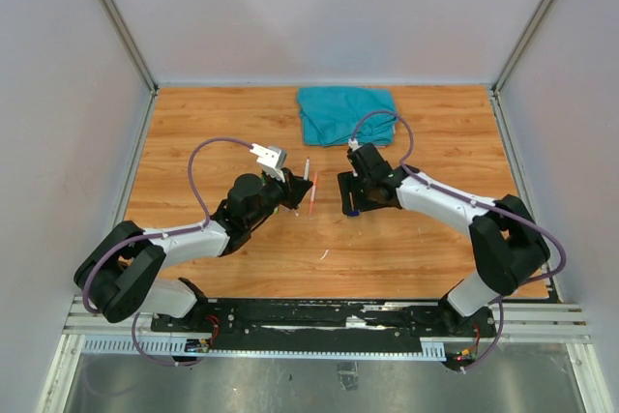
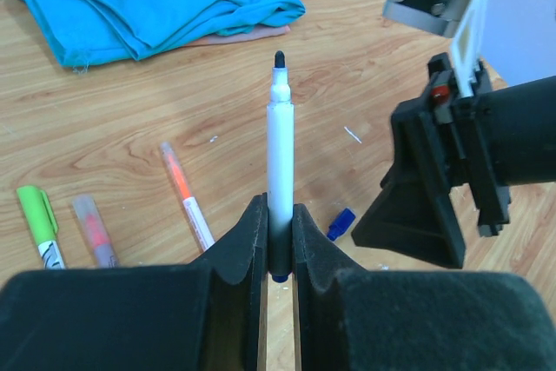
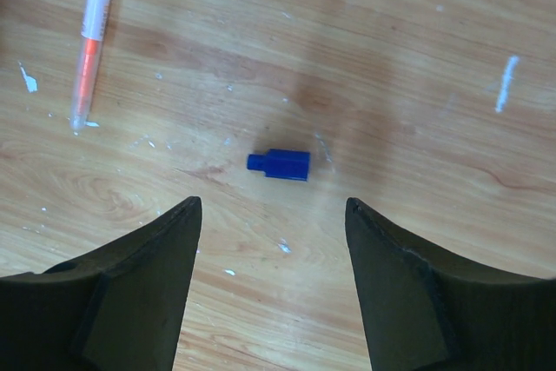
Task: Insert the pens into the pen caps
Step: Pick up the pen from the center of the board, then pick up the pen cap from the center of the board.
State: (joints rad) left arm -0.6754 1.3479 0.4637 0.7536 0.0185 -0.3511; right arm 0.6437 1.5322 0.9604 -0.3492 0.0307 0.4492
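My left gripper is shut on a white-barrelled pen, which sticks out forward with its dark tip bare. A small blue pen cap lies on the wooden table just ahead of my right gripper; the jaws stand open and empty, one on each side of it. In the left wrist view the cap lies to the right of the held pen, near the right gripper's black fingers. A capped orange pen lies on the table. In the top view the two grippers face each other mid-table.
A capped green pen and a capped red pen lie to the left of the orange one. A crumpled teal cloth sits at the back of the table. Grey walls enclose three sides.
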